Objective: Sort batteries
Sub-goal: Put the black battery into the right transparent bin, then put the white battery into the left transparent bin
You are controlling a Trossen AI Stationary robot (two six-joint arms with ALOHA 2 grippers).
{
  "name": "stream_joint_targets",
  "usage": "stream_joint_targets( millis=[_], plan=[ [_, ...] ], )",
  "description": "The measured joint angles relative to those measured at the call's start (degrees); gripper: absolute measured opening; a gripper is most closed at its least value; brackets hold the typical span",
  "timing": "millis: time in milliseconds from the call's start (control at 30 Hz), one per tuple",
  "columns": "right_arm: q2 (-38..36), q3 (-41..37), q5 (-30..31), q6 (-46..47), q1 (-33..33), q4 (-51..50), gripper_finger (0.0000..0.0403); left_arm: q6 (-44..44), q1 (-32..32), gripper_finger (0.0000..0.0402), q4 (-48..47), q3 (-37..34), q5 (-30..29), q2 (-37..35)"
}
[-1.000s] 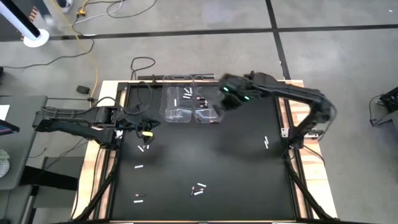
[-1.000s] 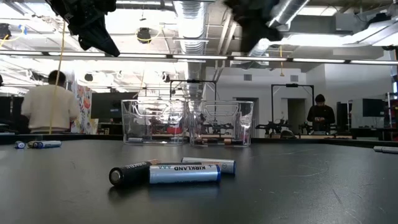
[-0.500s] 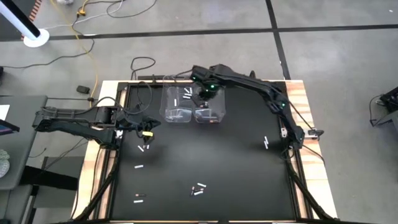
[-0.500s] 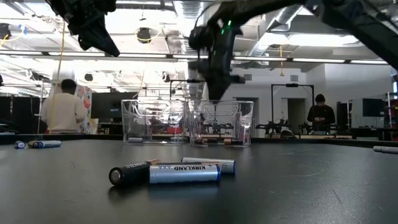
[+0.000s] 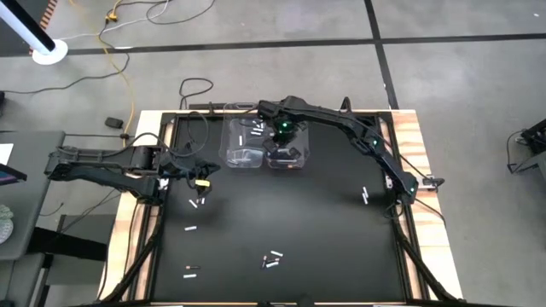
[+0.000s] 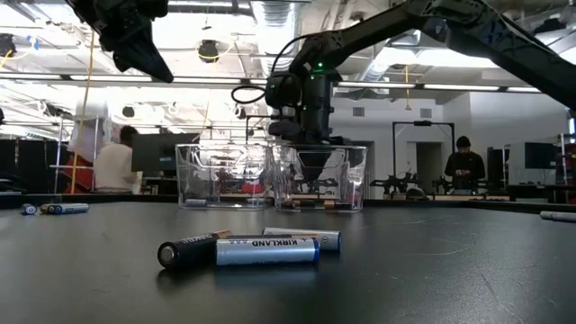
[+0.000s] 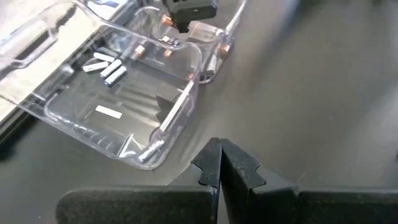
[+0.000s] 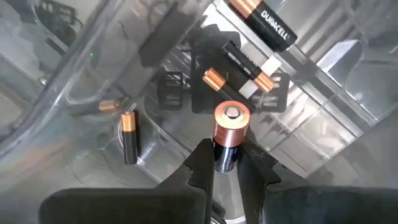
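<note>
The right tool (image 8: 227,163) is lowered into the right-hand clear bin (image 5: 294,159), its fingers closed narrowly on a dark battery with a copper end (image 8: 230,134), held upright so its terminal cap faces the wrist camera. Under it on the bin floor lie several more black-and-copper batteries (image 8: 241,71), one marked Duracell (image 8: 264,18), and another lying apart near the wall (image 8: 127,137). The left-hand clear bin (image 5: 230,147), touching the first, holds a few white batteries (image 7: 109,68). In the low view the right arm (image 6: 310,85) reaches down from above into that bin. The left tool (image 7: 221,163) hovers over the black table (image 5: 324,230) beside the left bin, its fingers pressed together with nothing between them. Loose batteries are still scattered on the table: a Kirkland cell (image 6: 266,250) and a dark cell (image 6: 189,250) touching each other close to the low camera, a few more toward the left edge (image 5: 195,203), and two close together well apart at the right (image 5: 365,196). A person (image 6: 115,164) stands in the room beyond.
</note>
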Motion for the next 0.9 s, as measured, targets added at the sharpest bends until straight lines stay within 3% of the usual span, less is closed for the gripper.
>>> stream_joint_targets(
  millis=[500,900],
  plan=[
    [-0.13,0.0,0.01,-1.02,-0.09,-0.07,0.015,-0.16,-0.01,0.0,0.05,0.0,-1.87,0.0],
    [-1.13,0.0,0.01,-1.71,-0.06,-0.45,0.0173,-0.22,-0.02,0.0,0.09,0.0,-1.87,0.0]
  ],
)
